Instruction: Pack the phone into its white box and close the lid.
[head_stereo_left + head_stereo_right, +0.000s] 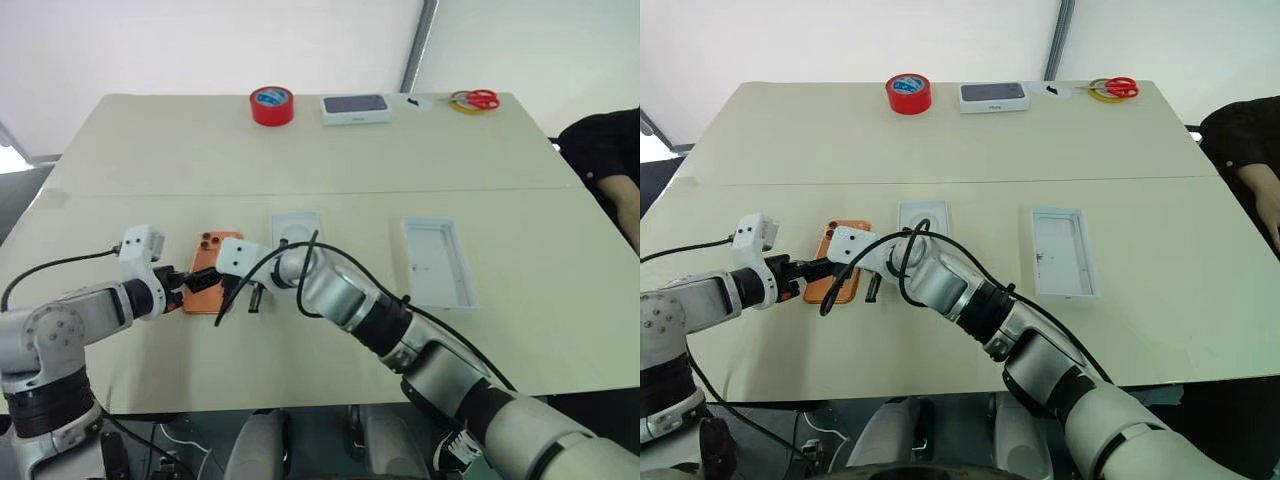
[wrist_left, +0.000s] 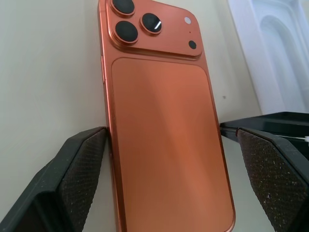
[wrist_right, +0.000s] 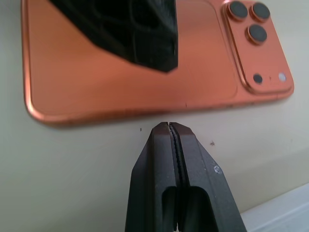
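Your phone [image 1: 208,272] lies face down on the table [image 1: 330,150], camera cluster toward the far side, on the left part of the near half. Your left gripper [image 2: 169,159] is spread wide with one finger [image 2: 79,169] on each long side of the phone, and neither pad is visibly pressing on it. Your right gripper [image 3: 173,133] is clenched tight with nothing between its fingers, its tip just beside the phone's long edge, over bare table; you cannot tell whether it touches the phone. Just right of the phone you see a thin white insert [image 1: 296,232] with an oval recess, partly covered by your right arm. Further right, well apart from the phone, a shallow white tray [image 1: 438,262] lies open side up; you cannot tell from here whether it is the box base or the lid. At the far edge sit a red tape roll [image 1: 272,105], a white box with a dark phone picture [image 1: 355,108] and red-handled scissors [image 1: 478,99].
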Motion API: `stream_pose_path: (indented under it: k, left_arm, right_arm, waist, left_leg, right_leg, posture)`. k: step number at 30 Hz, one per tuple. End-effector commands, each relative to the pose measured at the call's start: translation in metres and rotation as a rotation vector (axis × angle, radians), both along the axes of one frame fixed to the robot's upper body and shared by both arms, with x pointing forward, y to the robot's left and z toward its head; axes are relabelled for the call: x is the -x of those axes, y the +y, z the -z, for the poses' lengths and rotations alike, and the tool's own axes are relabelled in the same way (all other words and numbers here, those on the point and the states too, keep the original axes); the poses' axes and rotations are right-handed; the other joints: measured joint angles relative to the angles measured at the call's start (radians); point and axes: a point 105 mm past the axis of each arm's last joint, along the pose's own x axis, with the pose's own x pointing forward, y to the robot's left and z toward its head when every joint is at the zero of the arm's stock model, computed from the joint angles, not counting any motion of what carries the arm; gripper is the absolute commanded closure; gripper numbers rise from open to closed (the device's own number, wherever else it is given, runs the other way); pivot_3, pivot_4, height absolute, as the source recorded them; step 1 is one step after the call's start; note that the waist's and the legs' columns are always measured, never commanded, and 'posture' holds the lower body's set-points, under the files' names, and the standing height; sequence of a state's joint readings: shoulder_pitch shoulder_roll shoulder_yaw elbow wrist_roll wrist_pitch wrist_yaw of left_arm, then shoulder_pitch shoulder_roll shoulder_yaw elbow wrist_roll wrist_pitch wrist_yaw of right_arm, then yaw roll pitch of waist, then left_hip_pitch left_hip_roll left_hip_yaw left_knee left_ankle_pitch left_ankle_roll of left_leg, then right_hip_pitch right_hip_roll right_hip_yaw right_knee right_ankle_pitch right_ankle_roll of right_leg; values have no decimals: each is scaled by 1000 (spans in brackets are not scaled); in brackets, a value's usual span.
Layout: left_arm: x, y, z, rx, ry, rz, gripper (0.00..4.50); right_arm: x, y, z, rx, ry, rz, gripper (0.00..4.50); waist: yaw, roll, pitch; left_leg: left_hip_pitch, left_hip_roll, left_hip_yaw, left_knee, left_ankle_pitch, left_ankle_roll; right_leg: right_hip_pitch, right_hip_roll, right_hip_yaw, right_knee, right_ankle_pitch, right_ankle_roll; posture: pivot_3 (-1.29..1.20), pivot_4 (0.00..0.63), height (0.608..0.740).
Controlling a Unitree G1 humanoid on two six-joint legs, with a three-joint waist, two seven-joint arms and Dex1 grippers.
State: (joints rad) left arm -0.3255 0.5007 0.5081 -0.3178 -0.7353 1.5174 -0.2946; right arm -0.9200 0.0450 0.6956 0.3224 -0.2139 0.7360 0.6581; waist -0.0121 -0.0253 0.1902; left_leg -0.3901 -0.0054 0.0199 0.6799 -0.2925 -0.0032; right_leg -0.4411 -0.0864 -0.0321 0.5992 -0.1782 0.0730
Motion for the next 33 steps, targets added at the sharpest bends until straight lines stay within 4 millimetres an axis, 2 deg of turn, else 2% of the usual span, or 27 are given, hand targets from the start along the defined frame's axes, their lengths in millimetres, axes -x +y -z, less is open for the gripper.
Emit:
stream_pose_path:
  k: [1,8,16,20,33]
  left_arm:
    - [6,-28,6,81,54,113,20]
    - [3,-36,-2,120,40,155,20]
    - [-7,-20,-12,179,18,87,20]
    - [-8,-22,-19,229,-4,105,20]
    - [-17,-4,-23,247,1,22,20]
  right_arm:
    - [-1,3,-5,-9,-20,-8,4500]
    - [-2,-1,-1,-4,-19,-2,4500]
    - [0,-2,1,-7,-13,-1,4500]
    - [1,-2,2,-7,-12,-6,4500]
    - [5,-1,4,-9,-7,-12,4500]
  waist:
    - [1,0,0]
    - [1,0,0]
    - [1,0,0]
    - [0,0,0]
    - [-8,0,0]
  left_leg:
    - [0,0,0,0,0,0]
    - [0,-1,-1,0,0,0]
    - [0,-1,-1,0,0,-1]
    - [0,-1,-1,0,0,-1]
    - [0,0,-1,-1,0,-1]
  right_leg:
    - [0,0,0,0,0,0]
    - [1,0,0,0,0,0]
    - [1,0,-1,0,0,0]
    - [1,0,-1,0,0,0]
    - [-1,0,-1,0,0,0]
  posture:
    - [0,150,732]
    - [0,150,732]
    - [0,150,732]
    - [0,150,732]
    - [0,150,732]
